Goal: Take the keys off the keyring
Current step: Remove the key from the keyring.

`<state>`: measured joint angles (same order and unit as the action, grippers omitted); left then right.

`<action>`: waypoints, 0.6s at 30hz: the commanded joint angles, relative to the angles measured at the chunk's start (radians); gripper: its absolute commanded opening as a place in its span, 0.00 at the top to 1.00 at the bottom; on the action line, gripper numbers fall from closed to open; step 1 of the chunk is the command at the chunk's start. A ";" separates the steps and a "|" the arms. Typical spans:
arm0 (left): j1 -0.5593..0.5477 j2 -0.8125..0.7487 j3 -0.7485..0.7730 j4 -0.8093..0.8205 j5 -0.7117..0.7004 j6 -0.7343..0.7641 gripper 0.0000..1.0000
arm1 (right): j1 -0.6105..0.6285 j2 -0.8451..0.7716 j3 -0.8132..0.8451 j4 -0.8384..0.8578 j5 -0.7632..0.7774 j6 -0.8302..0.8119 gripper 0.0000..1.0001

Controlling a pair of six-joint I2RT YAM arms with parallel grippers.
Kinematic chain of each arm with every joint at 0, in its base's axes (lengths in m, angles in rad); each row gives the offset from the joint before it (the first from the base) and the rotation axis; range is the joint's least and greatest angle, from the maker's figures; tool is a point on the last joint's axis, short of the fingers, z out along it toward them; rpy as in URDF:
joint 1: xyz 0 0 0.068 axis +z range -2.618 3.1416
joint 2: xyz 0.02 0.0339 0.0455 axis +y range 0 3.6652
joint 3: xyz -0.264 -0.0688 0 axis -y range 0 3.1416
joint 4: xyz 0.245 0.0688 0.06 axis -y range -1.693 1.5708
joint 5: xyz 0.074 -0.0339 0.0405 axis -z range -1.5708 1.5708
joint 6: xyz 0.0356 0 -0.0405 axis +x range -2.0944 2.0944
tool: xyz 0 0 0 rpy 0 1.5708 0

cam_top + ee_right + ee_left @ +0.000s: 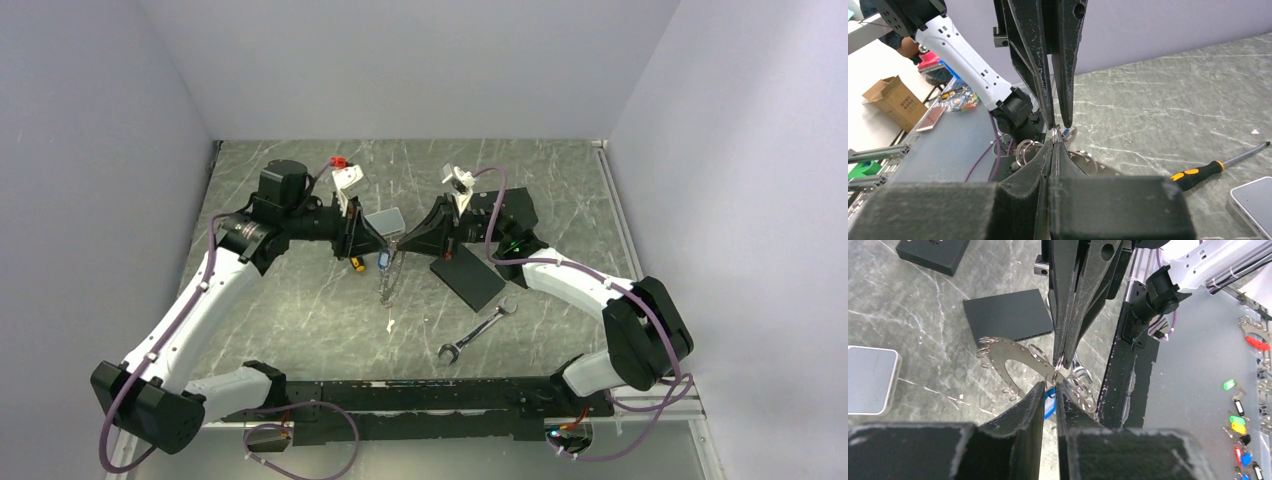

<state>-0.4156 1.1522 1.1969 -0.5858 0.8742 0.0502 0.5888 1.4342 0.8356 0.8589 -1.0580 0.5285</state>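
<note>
The keyring (pixel 1013 357) is a flat grey metal crescent with holes, hung with small split rings, and it is held above the table between both grippers. In the top view it dangles as a thin chain-like shape (pixel 388 285). My left gripper (pixel 1050 386) is slightly open and closing; the blue plastic-tagged piece (pixel 1049 404) hangs just beyond its fingers. My right gripper (pixel 1054 142) is shut on a small metal ring (pixel 1056 133) of the keyring, tip to tip with the left gripper (pixel 376 246). The right gripper (pixel 414 240) comes in from the right. A small pale piece (pixel 391 323) lies on the table below.
A black flat rectangle (pixel 467 280) lies right of centre, with a silver wrench (pixel 478 330) in front of it. A grey phone-like slab (pixel 385 221) and a yellow-and-black screwdriver (pixel 1198 175) lie near the left gripper. White walls enclose the marbled table (pixel 300 320).
</note>
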 commanded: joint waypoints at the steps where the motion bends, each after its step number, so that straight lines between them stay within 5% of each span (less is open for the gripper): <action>1: 0.000 -0.051 0.031 0.042 -0.029 0.082 0.84 | -0.002 -0.016 0.002 0.090 -0.014 0.022 1.00; 8: -0.002 -0.053 0.023 0.004 0.165 0.263 0.84 | -0.001 -0.017 0.006 0.093 -0.034 0.017 1.00; 18: -0.009 -0.021 0.004 0.009 0.220 0.314 0.91 | -0.001 -0.008 -0.006 0.202 -0.068 0.084 1.00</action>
<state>-0.4160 1.1225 1.1973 -0.5911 1.0264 0.3138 0.5888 1.4342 0.8310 0.9329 -1.1072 0.5705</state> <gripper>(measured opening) 0.111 0.010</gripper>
